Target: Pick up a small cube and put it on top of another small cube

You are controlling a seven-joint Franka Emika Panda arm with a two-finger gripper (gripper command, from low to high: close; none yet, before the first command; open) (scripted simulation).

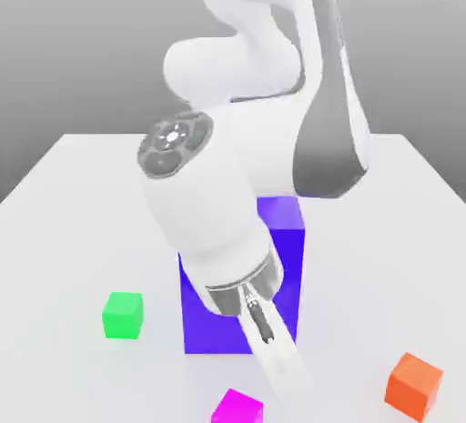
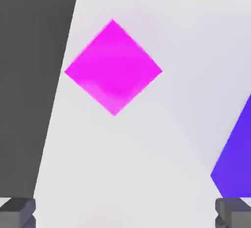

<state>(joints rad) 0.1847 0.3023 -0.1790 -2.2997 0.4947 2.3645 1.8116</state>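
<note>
Stacking at its outset: the pincer (image 2: 125, 213) is open and empty, the magenta cube (image 1: 237, 408) lies ungrasped on the bench (image 1: 364, 266) at six o'clock from the blue block (image 1: 288, 266), and grasping, lifting and placing all remain.

Behind the white tabletop (image 1: 73, 230), a plain grey backdrop (image 1: 82, 39) (rather foggy) lightens upward.
</note>
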